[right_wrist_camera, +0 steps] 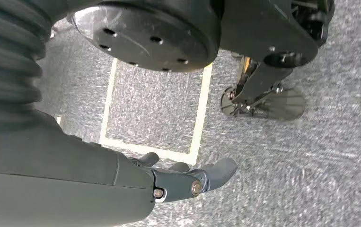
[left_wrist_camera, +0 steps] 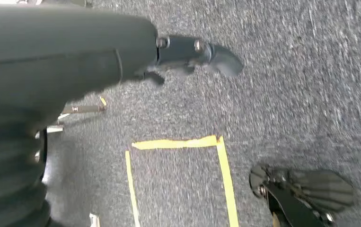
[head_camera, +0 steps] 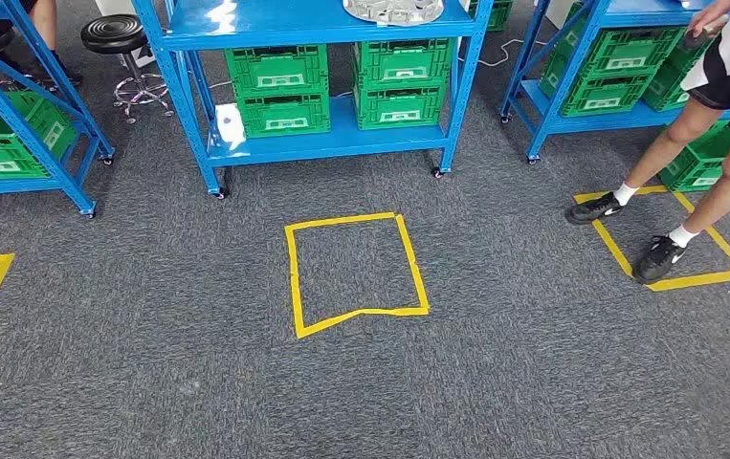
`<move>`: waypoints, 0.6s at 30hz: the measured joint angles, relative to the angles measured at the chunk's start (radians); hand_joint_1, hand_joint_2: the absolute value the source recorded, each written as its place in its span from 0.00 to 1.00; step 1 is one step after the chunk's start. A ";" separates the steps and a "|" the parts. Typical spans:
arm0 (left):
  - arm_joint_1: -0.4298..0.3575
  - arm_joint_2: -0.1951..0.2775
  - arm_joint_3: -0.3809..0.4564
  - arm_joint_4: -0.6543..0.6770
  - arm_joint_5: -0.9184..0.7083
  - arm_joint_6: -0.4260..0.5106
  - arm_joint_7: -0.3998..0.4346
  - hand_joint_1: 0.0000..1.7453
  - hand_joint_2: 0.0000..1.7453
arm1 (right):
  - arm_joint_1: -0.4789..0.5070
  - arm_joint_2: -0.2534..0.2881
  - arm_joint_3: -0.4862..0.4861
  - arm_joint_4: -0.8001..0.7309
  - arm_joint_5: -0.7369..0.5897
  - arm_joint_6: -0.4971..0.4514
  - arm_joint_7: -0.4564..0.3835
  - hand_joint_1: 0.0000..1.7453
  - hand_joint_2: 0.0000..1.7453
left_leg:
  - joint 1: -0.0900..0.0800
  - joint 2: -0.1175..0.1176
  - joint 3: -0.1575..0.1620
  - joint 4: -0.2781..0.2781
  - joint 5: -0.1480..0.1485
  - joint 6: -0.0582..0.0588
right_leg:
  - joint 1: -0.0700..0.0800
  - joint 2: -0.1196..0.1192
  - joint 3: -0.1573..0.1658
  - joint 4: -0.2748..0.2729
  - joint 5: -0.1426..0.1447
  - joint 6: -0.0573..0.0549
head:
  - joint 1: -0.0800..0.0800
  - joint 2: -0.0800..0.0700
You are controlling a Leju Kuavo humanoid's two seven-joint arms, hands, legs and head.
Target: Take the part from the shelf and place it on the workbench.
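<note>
The part (head_camera: 394, 10), a silvery metal piece, lies on the top board of the middle blue shelf (head_camera: 322, 142), toward that board's right end and cut off by the head view's upper edge. On the shelf's lower board stand 4 green crates (head_camera: 337, 86) in 2 stacks of 2, side by side, with a gap between them; what is inside them cannot be told. A white sheet (head_camera: 229, 124) lies at the lower board's left end. The right shelf (head_camera: 581, 115) carries more green crates on its lower board, and the left shelf (head_camera: 26, 143) holds green crates too; their contents are hidden.

On the grey carpet (head_camera: 198, 363) in front of the middle shelf is a yellow tape square (head_camera: 356, 275). A person (head_camera: 686, 143) stands at the right with both black shoes on another tape square. A black stool (head_camera: 126, 57) stands between the left and middle shelves.

The left hand (left_wrist_camera: 192, 54) hangs over the carpet, its fingers loosely curved and apart, holding nothing. The right hand (right_wrist_camera: 188, 177) likewise hangs with fingers spread, nothing in them.
</note>
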 joint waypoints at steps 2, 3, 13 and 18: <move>-0.007 0.000 -0.003 0.004 -0.004 0.006 0.002 0.00 1.00 | -0.004 0.003 -0.025 0.006 0.024 -0.002 0.003 0.00 1.00 | 0.000 0.000 0.000 0.000 0.000 0.001 | -0.001 0.000 0.000 -0.001 0.000 0.011 | 0.000 0.000; -0.014 -0.001 -0.006 0.008 -0.007 0.013 0.003 0.00 1.00 | -0.009 0.006 -0.052 0.013 0.049 -0.004 0.006 0.00 1.00 | -0.001 0.000 0.000 0.000 -0.001 0.001 | -0.002 0.000 0.000 -0.002 0.000 0.018 | 0.000 0.000; -0.077 -0.010 -0.029 0.051 -0.037 0.041 0.005 0.00 1.00 | -0.069 0.039 -0.304 0.084 0.295 -0.040 0.036 0.00 1.00 | 0.001 0.000 0.003 -0.003 0.002 -0.004 | 0.001 0.000 -0.002 0.001 -0.001 0.024 | -0.001 0.000; -0.097 -0.013 -0.038 0.065 -0.055 0.052 0.011 0.00 0.50 | -0.086 0.046 -0.374 0.102 0.370 -0.084 0.032 0.00 1.00 | 0.001 0.000 0.004 -0.005 0.004 -0.006 | 0.002 0.000 -0.002 0.002 -0.001 0.024 | -0.001 0.000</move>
